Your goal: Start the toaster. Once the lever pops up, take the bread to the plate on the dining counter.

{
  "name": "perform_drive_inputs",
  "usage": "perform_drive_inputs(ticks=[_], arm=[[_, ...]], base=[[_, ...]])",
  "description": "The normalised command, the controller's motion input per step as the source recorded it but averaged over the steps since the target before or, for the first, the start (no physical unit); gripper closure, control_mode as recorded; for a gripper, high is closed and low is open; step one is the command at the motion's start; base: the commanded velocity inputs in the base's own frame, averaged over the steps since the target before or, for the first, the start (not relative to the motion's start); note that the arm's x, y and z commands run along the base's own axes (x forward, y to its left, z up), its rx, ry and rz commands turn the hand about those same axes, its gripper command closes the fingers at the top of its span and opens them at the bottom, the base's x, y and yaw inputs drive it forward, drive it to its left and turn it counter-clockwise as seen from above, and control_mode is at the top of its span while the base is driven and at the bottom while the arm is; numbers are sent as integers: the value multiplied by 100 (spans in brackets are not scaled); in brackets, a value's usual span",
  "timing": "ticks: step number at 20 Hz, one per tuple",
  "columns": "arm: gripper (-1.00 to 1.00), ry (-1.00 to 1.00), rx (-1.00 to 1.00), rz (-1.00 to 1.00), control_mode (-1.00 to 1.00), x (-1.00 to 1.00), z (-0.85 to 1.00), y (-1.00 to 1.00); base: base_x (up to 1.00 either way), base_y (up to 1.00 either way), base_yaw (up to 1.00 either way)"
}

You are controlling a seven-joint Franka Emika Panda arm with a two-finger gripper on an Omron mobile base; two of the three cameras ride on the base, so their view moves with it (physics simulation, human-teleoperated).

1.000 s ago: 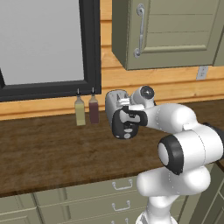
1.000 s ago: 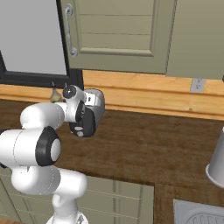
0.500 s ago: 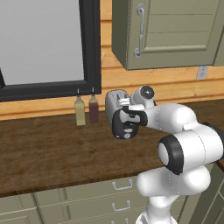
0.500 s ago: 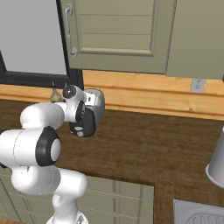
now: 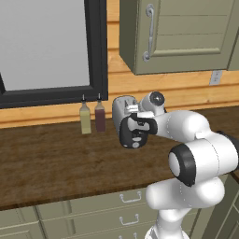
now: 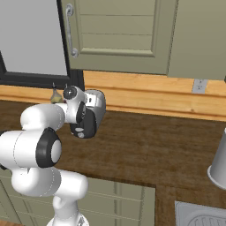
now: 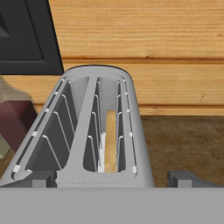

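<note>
Nothing has moved since the earlier frames: the arm keeps the same bent pose, and the gripper [image 5: 134, 132] still hangs just over the near end of the toaster [image 5: 125, 107].

From the hand camera the toaster [image 7: 94, 131] is seen from above, a rounded silver shell with two long slots lined with thin wire guides. The bread [image 7: 110, 140] stands on edge deep in the right-hand slot, a thin pale beige strip; the left slot holds none. The fingertips [image 7: 181, 178] show at the bottom, one on each side of the toaster's near end, so the claw looks spread wide, though little of the tips can be seen. The lever lies under the hand and cannot be made out.

Just left of the toaster, against the wall, stand two slim bottles, one pale yellow [image 5: 84, 118] and one dark red [image 5: 100, 116]. Behind them is a black-framed window [image 5: 95, 46] and light wood panelling. The worktop [image 5: 56, 158] is dark wood grain with handled drawers below. Far to the right a grey rounded vessel [image 6: 218, 165] sits near a sink [image 6: 201, 215].
</note>
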Motion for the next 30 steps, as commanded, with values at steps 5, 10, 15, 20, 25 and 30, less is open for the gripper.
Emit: perform_drive_inputs(ticks=[5, 10, 15, 20, 25, 30], arm=[[-100, 0, 0, 0, -100, 0, 0, 0], [-100, 0, 0, 0, -100, 0, 0, 0], [-100, 0, 0, 0, -100, 0, 0, 0], [-100, 0, 0, 0, -100, 0, 0, 0], [-100, 0, 0, 0, -100, 0, 0, 0], [-100, 0, 0, 0, -100, 0, 0, 0]], base=[[0, 0, 0], [0, 0, 0], [0, 0, 0], [0, 0, 0], [0, 0, 0], [0, 0, 0]])
